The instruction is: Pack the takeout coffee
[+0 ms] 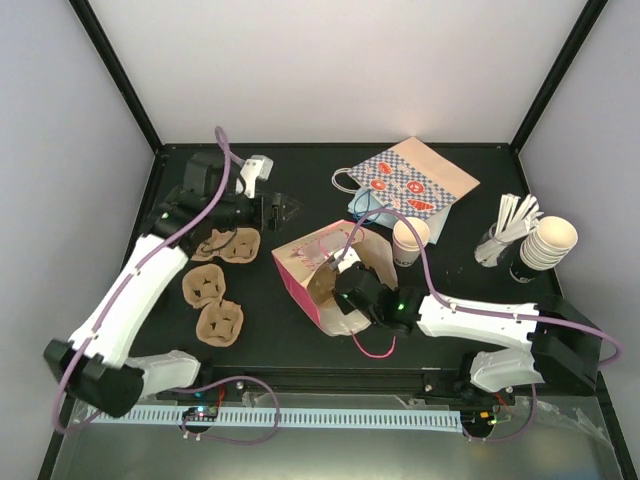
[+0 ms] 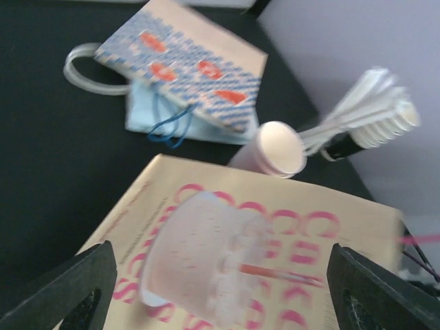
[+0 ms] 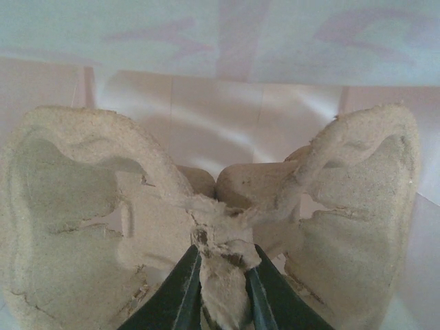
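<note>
Table (image 1: 270, 335): black; pink bag (image 1: 300, 285) central, takeout coffee (image 2: 199, 261) against it, patterned bag (image 1: 410, 180) at 1 o'clock.
Walls (image 1: 330, 60): pale, black posts (image 1: 115, 75).
Left gripper (image 1: 280, 208): wide open, empty.
Right gripper (image 3: 223, 265): pinching pulp carrier (image 3: 75, 206).

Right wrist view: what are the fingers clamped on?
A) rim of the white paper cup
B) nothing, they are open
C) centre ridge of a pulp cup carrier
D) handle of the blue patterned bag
C: the dark fingers pinch the raised middle of the moulded pulp cup carrier, whose two cup wells spread to either side, with the pale inner wall of the pink bag behind it.
</note>
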Controlling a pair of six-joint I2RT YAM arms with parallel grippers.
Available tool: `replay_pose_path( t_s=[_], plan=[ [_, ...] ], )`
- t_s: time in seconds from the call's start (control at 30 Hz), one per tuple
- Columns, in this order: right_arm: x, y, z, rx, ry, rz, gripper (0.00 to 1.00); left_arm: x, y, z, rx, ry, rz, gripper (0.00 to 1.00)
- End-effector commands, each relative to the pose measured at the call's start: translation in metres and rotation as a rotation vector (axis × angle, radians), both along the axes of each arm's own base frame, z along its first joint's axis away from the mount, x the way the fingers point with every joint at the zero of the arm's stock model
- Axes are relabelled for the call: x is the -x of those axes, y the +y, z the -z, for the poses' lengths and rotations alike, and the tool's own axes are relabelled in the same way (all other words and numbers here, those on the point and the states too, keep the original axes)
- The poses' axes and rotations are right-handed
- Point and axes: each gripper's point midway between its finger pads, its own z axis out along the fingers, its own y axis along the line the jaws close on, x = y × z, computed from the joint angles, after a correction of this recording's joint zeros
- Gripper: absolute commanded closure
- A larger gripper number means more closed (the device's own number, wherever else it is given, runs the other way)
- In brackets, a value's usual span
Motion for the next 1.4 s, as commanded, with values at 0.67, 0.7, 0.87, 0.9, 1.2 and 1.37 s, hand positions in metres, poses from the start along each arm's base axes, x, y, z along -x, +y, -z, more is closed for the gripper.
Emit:
replay_pose_path(
  t_s=[0.67, 0.7, 0.87, 0.9, 1.2, 1.37],
  plan=[
    [-0.002, 0.01, -0.014, -0.093, -0.099, -0.039, 0.84, -0.099, -0.002, 0.208, -0.168, 0.469, -0.045, 0.63],
    [-0.002, 0.011, -0.014, -0.094, -0.099, -0.041, 0.84, -0.099, -0.003, 0.212, -0.175, 0.477, -0.042, 0.64],
    [-0.002, 0.014, -0.014, -0.096, -0.1, -0.053, 0.84, -0.097, -0.011, 0.229, -0.188, 0.507, -0.016, 0.68],
    [-0.002, 0.015, -0.013, -0.094, -0.098, -0.055, 0.84, -0.095, -0.014, 0.23, -0.18, 0.512, -0.002, 0.7],
    [-0.002, 0.019, -0.011, -0.095, -0.085, -0.062, 0.84, -0.075, -0.039, 0.236, -0.115, 0.545, 0.116, 0.74],
    [-0.002, 0.02, -0.007, -0.085, -0.076, -0.06, 0.84, -0.066, -0.046, 0.235, -0.107, 0.554, 0.149, 0.75]
  ],
)
